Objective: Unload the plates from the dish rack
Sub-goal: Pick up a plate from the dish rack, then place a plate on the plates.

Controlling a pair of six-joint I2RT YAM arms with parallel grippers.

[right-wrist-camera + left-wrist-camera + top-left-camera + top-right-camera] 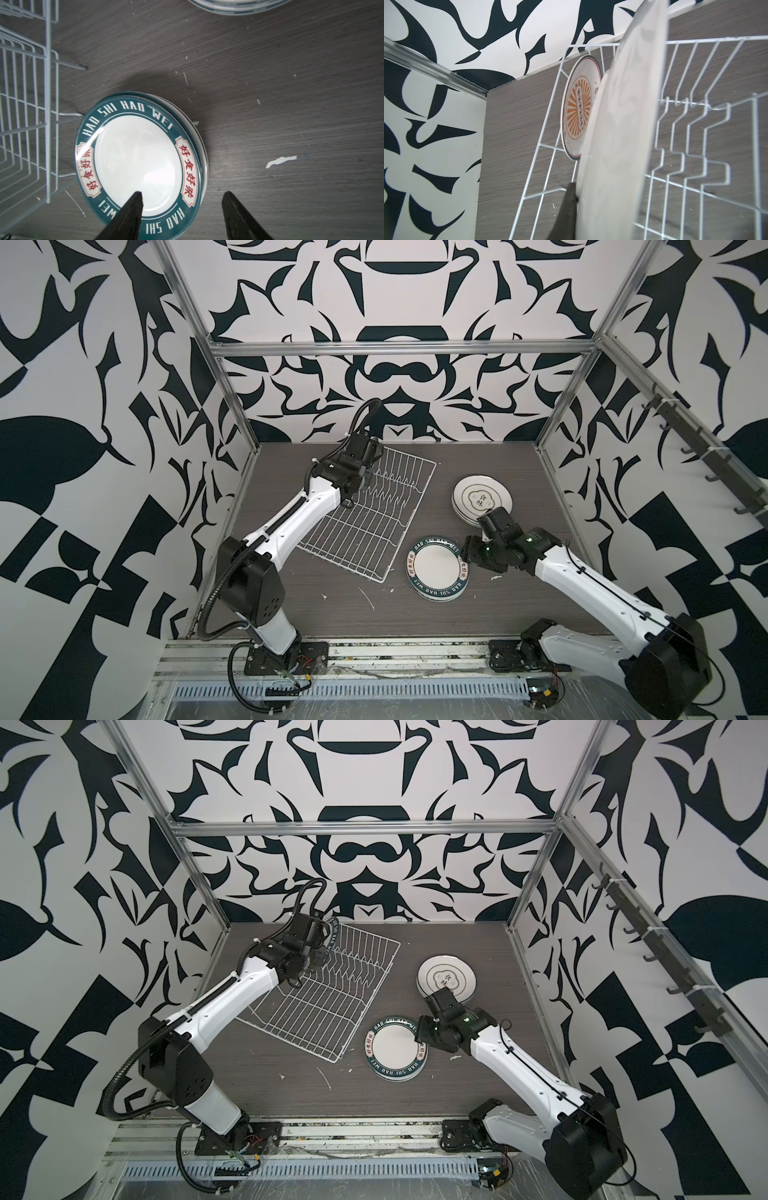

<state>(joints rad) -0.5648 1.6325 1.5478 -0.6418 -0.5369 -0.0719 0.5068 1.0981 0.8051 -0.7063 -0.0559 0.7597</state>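
Top view: the cloud stack [482,499] and the teal stack [438,568] lie beside the dish rack [365,531]. Left wrist: the left gripper [576,197] pinches 1 plate [618,135]; 1 sunburst plate [578,112] waits in the rack. Right wrist: the right gripper [182,194] hangs open over the teal stack's edge

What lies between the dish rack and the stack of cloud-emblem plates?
Only bare table, as both top views show; the dish rack and the cloud-emblem plates stand apart.
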